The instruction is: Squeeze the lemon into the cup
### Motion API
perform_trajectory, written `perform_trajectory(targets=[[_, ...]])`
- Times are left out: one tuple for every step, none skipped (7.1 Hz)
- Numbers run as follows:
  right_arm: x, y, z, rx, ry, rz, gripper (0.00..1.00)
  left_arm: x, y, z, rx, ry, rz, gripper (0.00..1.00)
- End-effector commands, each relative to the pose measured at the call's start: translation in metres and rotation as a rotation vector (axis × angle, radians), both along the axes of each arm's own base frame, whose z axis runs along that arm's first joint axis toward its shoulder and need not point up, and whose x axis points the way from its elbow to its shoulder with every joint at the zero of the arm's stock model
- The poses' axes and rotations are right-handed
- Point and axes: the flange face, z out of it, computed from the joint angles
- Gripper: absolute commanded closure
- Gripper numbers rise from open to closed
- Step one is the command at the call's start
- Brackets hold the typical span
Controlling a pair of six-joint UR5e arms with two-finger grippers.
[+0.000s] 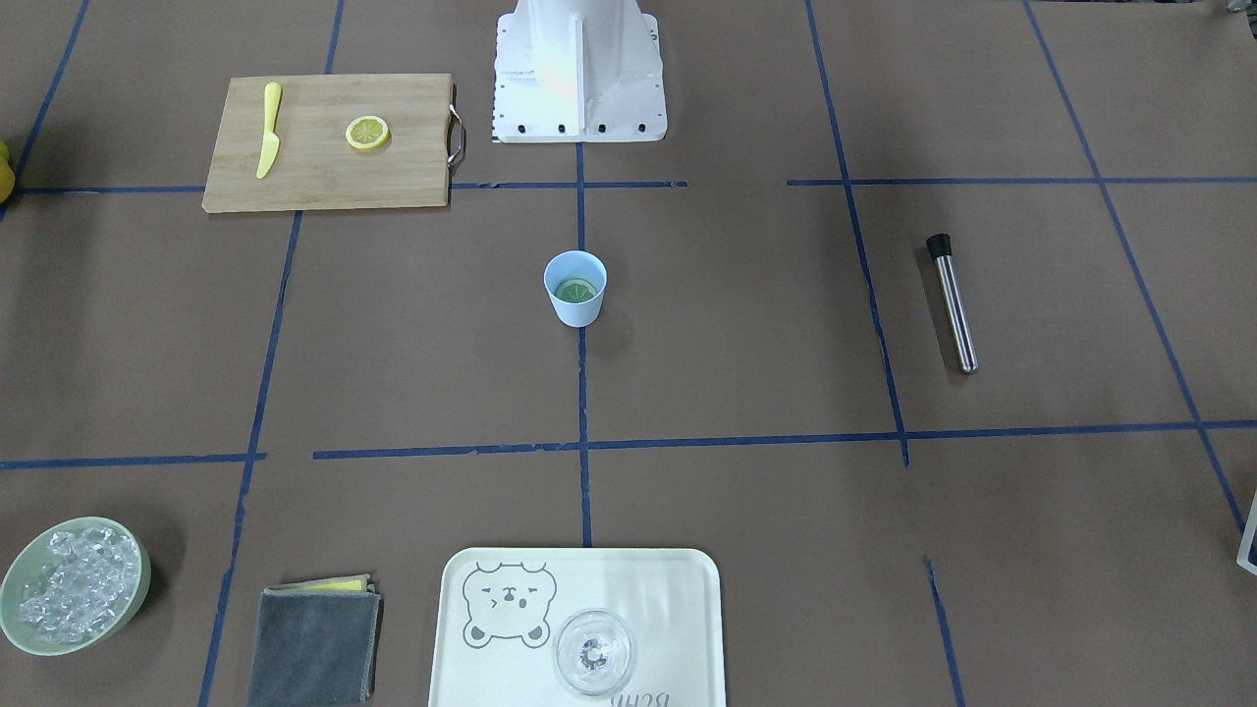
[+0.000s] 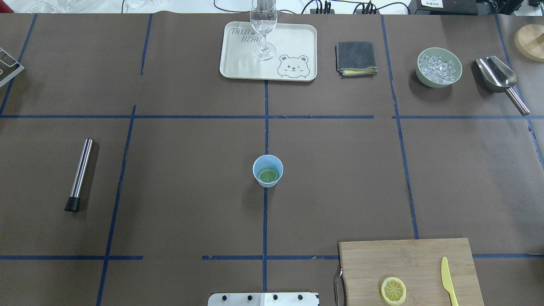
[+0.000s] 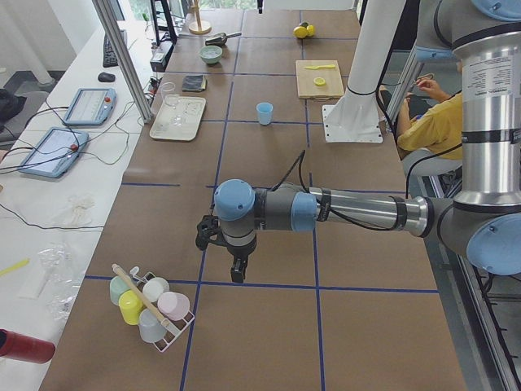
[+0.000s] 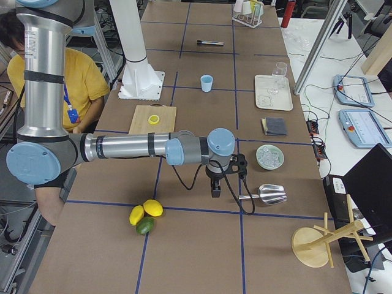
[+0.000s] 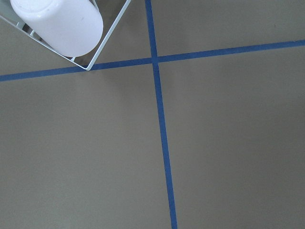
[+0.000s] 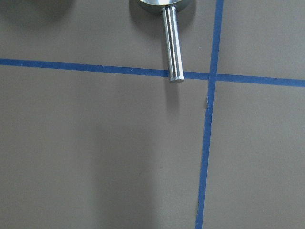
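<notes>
The light-blue cup (image 2: 260,164) (image 1: 575,310) stands upright at the table's middle. One lemon slice (image 2: 268,175) (image 1: 576,290) lies flat inside it, looking greenish in the blue shade. A second slice (image 2: 393,290) (image 1: 367,133) rests on the wooden cutting board (image 2: 408,259). My left gripper (image 3: 237,275) hangs far off at the table's left end, beside a rack of cups (image 3: 151,303); I cannot tell its state. My right gripper (image 4: 215,191) hovers at the right end near a metal scoop (image 4: 268,194); its state is equally unclear. Neither wrist view shows fingers.
A yellow plastic knife (image 2: 448,281) lies on the board. A metal rod (image 2: 80,173) lies at the left. At the far edge are a bear tray (image 2: 238,63) with a clear glass (image 2: 264,25), a grey cloth (image 2: 356,58) and a bowl of ice (image 2: 439,67). A person sits behind the robot.
</notes>
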Motion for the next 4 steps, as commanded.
perform_trajectory(targets=[[0.0000, 0.0010, 0.0002, -0.001, -0.001, 0.000, 0.00, 0.0005, 0.0005, 0.0002, -0.007, 0.000, 0.001, 0.00], [0.0000, 0.0010, 0.0002, -0.001, -0.001, 0.000, 0.00, 0.0005, -0.0001, 0.0004, -0.008, 0.000, 0.001, 0.00], [0.0001, 0.0009, 0.0002, 0.001, 0.001, 0.000, 0.00, 0.0005, 0.0001, 0.0002, -0.017, 0.000, 0.001, 0.00], [0.0002, 0.0010, 0.0010, 0.000, 0.002, 0.000, 0.00, 0.0005, -0.0006, -0.0011, -0.016, 0.000, 0.001, 0.00]])
